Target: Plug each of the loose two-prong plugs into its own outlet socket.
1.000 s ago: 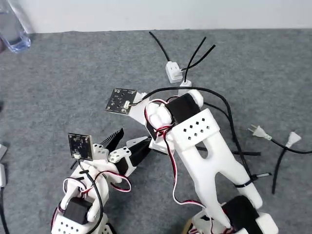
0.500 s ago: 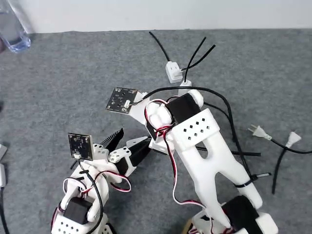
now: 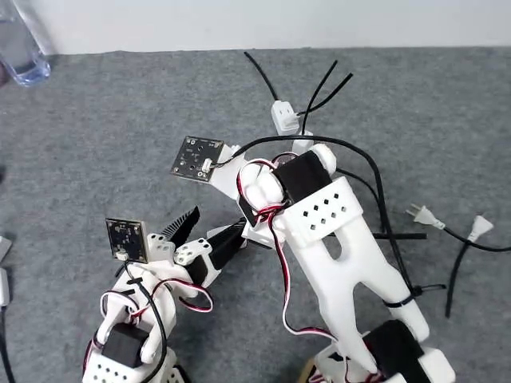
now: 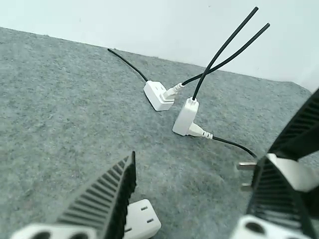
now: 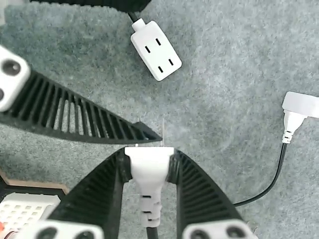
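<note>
My right gripper (image 5: 148,151) is clamped on a white two-prong plug (image 5: 148,172). The jaws press on its two flat sides and its black cord runs back between them. In the left wrist view the plug's metal prongs (image 4: 244,175) stick out bare past the fingertips. My left gripper (image 3: 215,223) stands spread wide with nothing in it, at the lower left-centre of the high view, just beside the right arm's wrist. A loose outlet socket (image 5: 155,56) lies flat on the grey mat (image 3: 96,144), slots up, near the held plug's tip but apart from it. One black ribbed finger (image 5: 75,117) of the left gripper reaches in between the plug and that socket. At the upper centre of the high view lies a far socket (image 3: 283,117), with a second socket (image 3: 302,144) just below it. Each has a white plug against one end, and black cords fan out above them; I cannot tell how deep those plugs sit. Near the right edge of the high view a spare plug (image 3: 423,214) lies loose with its prongs showing, and a white cord end (image 3: 479,227) lies just beside it. A clear bottle (image 3: 20,48) stands in the upper left corner.
</note>
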`<move>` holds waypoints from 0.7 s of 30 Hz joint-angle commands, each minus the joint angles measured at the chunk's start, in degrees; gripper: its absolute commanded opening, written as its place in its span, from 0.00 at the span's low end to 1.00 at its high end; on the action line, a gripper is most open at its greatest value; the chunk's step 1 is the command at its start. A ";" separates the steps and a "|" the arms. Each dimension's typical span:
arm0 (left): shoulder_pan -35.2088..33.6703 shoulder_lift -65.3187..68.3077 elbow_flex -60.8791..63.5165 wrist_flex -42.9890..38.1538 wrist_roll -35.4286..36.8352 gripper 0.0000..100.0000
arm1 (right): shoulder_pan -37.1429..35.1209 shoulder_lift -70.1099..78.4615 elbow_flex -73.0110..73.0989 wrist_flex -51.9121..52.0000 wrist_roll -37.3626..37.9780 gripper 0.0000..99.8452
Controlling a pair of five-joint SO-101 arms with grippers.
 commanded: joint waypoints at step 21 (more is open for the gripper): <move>0.09 0.18 0.75 1.05 0.00 0.35 | -0.40 -9.89 -3.16 2.33 -0.62 0.01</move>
